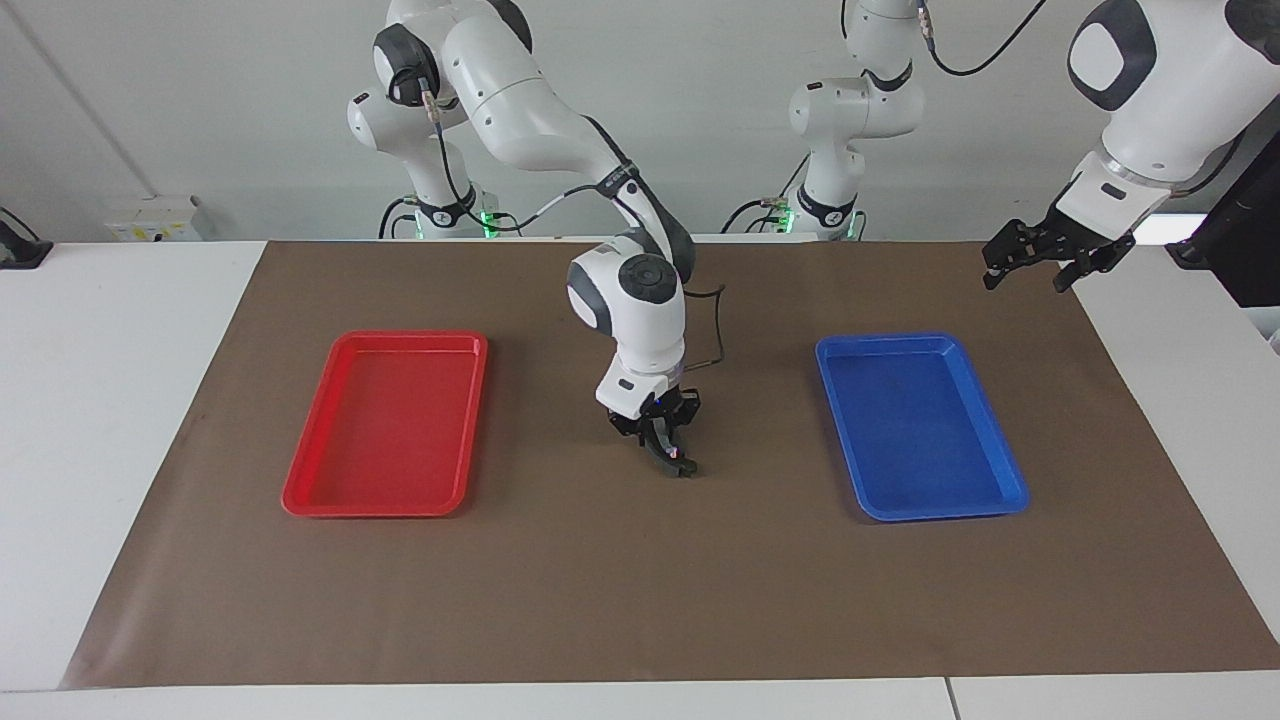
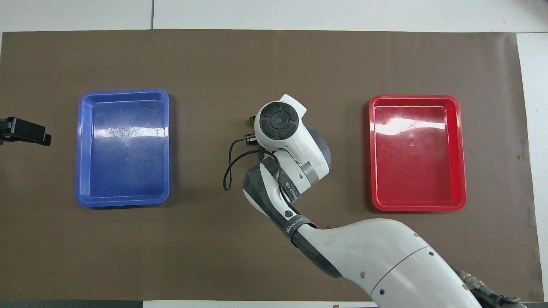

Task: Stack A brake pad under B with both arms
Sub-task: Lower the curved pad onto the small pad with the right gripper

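My right gripper (image 1: 660, 438) is low over the middle of the brown mat, between the two trays. A slim, curved black piece, B (image 1: 672, 458), shows between its fingers and slants down, its lower end at the mat. A small shiny spot shows on it. In the overhead view the right arm's wrist (image 2: 279, 120) covers the gripper and the piece. The short dark grey brake pad A shows in neither view. My left gripper (image 1: 1040, 262) is open and empty, raised over the mat's edge at the left arm's end; it also shows in the overhead view (image 2: 25, 131).
A red tray (image 1: 385, 425) lies toward the right arm's end and a blue tray (image 1: 915, 425) toward the left arm's end; nothing shows in either. The brown mat (image 1: 640, 590) covers most of the white table.
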`<state>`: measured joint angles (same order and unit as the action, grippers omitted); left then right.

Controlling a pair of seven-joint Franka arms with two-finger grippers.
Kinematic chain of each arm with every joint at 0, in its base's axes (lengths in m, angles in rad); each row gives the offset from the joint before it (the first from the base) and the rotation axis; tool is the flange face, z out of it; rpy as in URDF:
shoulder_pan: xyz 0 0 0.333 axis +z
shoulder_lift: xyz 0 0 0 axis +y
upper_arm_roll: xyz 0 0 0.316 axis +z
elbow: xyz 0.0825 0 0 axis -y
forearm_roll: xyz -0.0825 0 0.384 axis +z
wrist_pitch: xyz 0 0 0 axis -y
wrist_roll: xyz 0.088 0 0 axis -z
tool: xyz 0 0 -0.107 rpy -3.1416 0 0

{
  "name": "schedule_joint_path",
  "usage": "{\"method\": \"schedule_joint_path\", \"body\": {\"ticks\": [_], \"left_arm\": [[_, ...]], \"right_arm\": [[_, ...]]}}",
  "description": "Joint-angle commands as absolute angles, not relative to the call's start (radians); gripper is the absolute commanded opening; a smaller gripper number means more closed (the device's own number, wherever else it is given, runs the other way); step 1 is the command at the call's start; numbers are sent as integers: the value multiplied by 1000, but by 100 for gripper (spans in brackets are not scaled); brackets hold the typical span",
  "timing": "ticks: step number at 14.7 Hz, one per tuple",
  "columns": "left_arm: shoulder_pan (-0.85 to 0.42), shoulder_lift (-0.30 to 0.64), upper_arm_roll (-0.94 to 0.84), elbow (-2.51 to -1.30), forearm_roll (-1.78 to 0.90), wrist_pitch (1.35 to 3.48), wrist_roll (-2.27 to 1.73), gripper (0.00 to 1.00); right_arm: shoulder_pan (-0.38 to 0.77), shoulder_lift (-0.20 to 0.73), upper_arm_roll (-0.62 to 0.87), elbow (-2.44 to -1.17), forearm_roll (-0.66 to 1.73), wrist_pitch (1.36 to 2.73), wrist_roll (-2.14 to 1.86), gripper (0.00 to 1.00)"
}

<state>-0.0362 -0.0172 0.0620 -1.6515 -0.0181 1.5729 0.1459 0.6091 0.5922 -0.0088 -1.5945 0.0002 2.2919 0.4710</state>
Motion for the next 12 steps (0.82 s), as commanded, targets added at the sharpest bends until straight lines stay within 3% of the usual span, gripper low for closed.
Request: {"method": "schedule_joint_path", "body": {"ticks": [1,5,12], "left_arm": [[-29,-41,61,-1674,-29,1568,158,100],[-29,-41,61,-1675,-29,1568,158,100],[-29,-41,61,-1675,-29,1568,158,100]], "right_arm": [[606,583,0,-1626,-18,2315,506,100],[595,562,-11,-1588,-21,2249,508,100],[376,316,-40,-1606,-49,2057,494,100]]}}
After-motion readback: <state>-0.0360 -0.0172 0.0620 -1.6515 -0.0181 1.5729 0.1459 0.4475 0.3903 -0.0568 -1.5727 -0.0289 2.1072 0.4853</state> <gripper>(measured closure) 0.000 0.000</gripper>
